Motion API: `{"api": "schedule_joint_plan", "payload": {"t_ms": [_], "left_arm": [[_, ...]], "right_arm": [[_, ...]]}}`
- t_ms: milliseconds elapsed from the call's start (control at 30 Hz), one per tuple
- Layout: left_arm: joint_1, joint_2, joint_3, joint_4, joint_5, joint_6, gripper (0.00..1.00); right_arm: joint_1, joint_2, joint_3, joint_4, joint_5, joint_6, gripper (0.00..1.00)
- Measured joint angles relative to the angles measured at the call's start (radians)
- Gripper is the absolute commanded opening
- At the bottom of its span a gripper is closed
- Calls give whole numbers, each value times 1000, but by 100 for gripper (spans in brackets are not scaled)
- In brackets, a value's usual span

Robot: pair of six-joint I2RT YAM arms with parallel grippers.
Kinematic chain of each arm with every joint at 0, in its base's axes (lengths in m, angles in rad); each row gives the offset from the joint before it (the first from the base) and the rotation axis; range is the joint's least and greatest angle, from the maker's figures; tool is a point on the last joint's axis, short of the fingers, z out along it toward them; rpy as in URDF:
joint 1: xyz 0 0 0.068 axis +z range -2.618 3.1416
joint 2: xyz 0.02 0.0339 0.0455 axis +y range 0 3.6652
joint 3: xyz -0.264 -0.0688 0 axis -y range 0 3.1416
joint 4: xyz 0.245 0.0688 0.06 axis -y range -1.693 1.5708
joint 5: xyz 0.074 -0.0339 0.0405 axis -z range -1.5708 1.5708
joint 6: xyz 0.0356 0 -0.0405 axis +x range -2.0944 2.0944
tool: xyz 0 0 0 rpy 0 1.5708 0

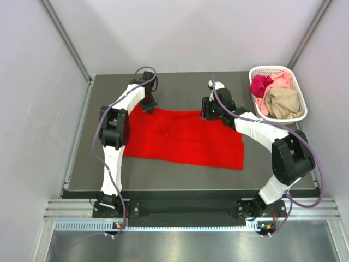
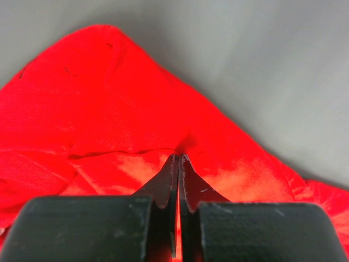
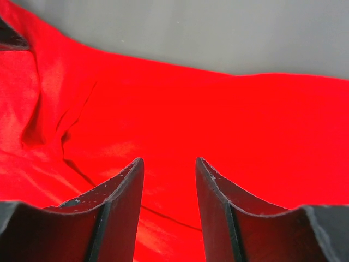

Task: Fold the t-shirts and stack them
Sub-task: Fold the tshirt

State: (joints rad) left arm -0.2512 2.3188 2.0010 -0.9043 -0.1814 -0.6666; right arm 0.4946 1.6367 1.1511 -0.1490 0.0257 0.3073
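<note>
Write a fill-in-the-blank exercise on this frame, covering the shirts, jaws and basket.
The shirt spread on the table is ____.
The left jaws are ____ on its far corner.
The right jaws over it stand ____.
The other shirts lie in a white ____.
Missing words: red; shut; open; basket.

Lab cell: white panels (image 1: pixel 180 33), aluminium frame (image 1: pixel 66 38)

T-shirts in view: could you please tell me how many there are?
4: a red t-shirt spread on the table; a magenta one, a pale pink one and a tan one bunched in the basket, where others may be hidden.
</note>
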Motion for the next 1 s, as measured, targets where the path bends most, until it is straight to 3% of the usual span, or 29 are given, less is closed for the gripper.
{"api": "schedule_joint_plan", "payload": {"t_ms": [200, 333, 633, 1000], "left_arm": [[0, -57, -22, -17, -26, 13, 0], [0, -129, -51, -29, -49, 25, 0], [6, -267, -166, -39, -79, 60, 0], [18, -398, -306, -21, -69, 98, 0]], "right_arm": [[-24, 3, 25, -84, 49, 36, 43], [-70, 51, 133, -183, 130, 111, 46], [-185, 259, 421, -452, 364, 415, 50], [-288, 552, 742, -715, 494, 693, 49]]}}
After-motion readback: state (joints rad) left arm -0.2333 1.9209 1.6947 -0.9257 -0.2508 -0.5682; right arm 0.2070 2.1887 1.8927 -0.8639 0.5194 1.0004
